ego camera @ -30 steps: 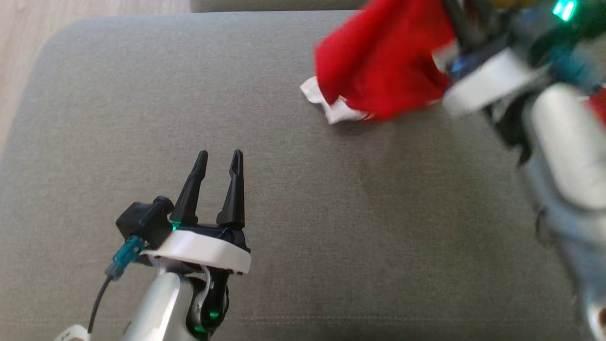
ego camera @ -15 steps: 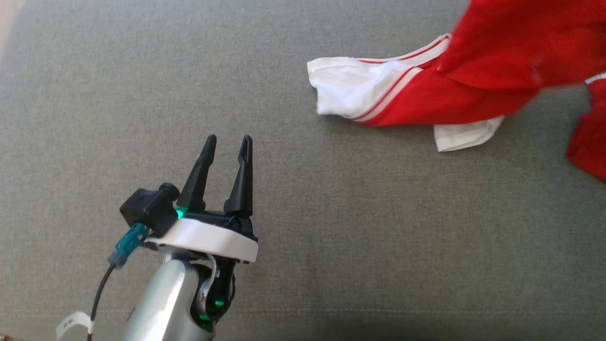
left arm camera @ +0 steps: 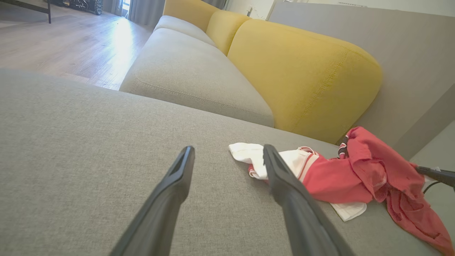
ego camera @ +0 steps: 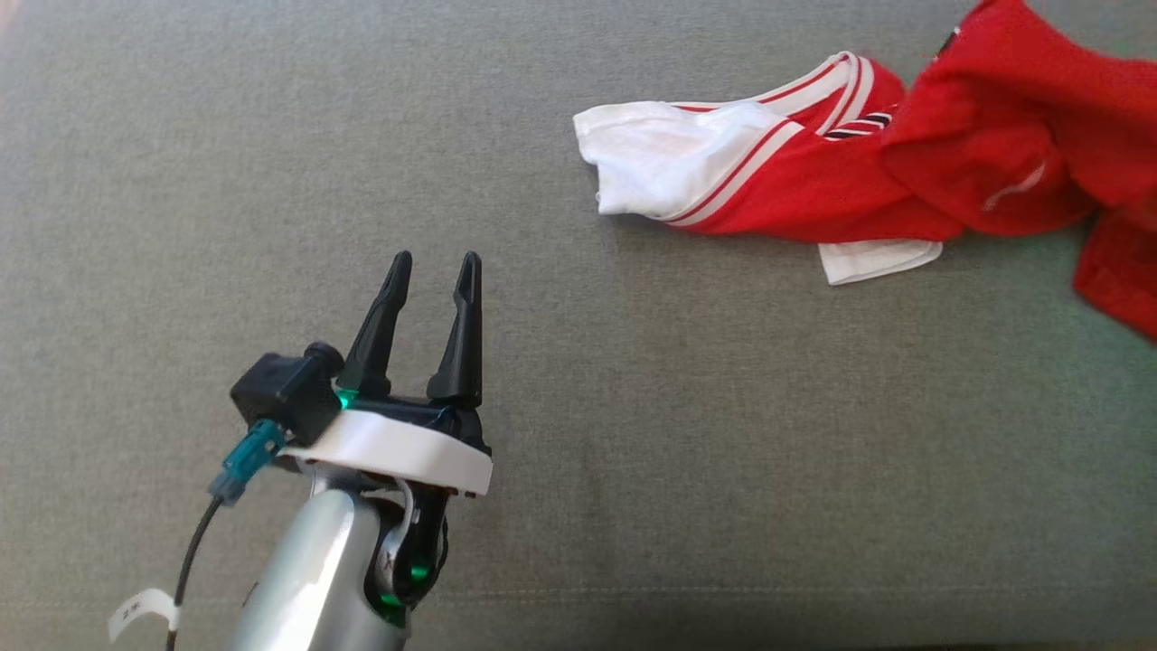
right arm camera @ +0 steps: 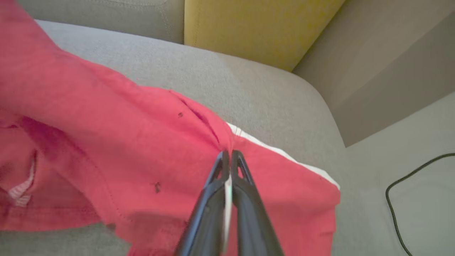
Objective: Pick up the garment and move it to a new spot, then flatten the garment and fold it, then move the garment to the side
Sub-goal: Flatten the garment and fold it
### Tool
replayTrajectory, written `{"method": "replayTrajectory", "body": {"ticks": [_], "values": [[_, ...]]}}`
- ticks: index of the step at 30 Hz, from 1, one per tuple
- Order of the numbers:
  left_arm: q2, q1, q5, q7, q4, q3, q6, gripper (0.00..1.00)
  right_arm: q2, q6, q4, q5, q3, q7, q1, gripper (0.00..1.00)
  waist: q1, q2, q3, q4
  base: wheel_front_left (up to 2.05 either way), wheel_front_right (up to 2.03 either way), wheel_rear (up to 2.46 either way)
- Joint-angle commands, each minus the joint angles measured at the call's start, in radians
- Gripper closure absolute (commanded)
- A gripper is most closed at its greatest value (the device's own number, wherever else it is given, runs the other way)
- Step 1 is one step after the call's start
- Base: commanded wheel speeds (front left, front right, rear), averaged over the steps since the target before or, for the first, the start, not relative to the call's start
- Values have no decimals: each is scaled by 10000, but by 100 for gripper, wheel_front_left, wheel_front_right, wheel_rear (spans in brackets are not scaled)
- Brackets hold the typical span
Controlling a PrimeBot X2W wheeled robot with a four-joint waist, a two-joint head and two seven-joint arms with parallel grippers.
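The garment (ego camera: 868, 172) is a red shirt with white sleeves and striped trim, bunched at the upper right of the grey cushion (ego camera: 633, 434). In the right wrist view my right gripper (right arm camera: 228, 154) is shut on a fold of the garment (right arm camera: 149, 149), holding the red cloth. My left gripper (ego camera: 432, 264) stands open at the lower left of the head view, well apart from the garment, nothing between its fingers. Along the left wrist view, the left gripper (left arm camera: 227, 152) points toward the garment (left arm camera: 337, 174), whose white sleeve lies just beyond the right fingertip.
Yellow back cushions (left arm camera: 302, 71) rise behind the seat, with another grey seat cushion (left arm camera: 192, 74) further off. Wooden floor (left arm camera: 60, 46) lies past the cushion's far edge. A black cable (right arm camera: 408, 192) runs over the pale floor beside the seat's right edge.
The head camera has shifted. The garment has dropped from a raised bunch and now lies stretched out along the cushion, its white sleeve spread leftward. The left gripper has stayed open in place.
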Motion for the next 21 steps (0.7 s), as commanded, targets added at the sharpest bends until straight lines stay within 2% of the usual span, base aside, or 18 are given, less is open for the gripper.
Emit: {"method": "replayTrajectory", "body": {"ticks": [1, 2, 8, 12, 19, 21], "values": [[75, -365, 150, -51, -272, 373, 18, 0, -116, -7, 104, -153, -196, -32, 360, 52, 0, 0, -60, -112, 0, 0, 0], [75, -356, 171, -51, -257, 388, 7, 0, -117, -7, 328, -295, -347, -76, 373, 0, 0, 0, -81, -155, 0, 0, 0], [75, -332, 222, -51, -182, 446, -35, 0, 257, -7, 1230, -1656, -1450, -776, 237, 0, 0, 0, -314, -407, 0, 0, 0], [75, -299, 218, -51, -169, 464, -32, 0, 755, -7, 1151, -2230, -1884, -1301, 225, 0, 0, 0, -446, -511, 0, 0, 0], [75, -119, 204, -51, -186, 597, -1, 0, 2404, -7, -541, -2718, -2526, -3091, 843, 0, 0, 0, -815, -757, 0, 0, 0], [75, -65, 205, -51, -221, 647, 6, 0, 2950, -7, -1241, -2669, -2403, -3507, 1335, 0, 0, 0, -900, -815, 0, 0, 0]]}}
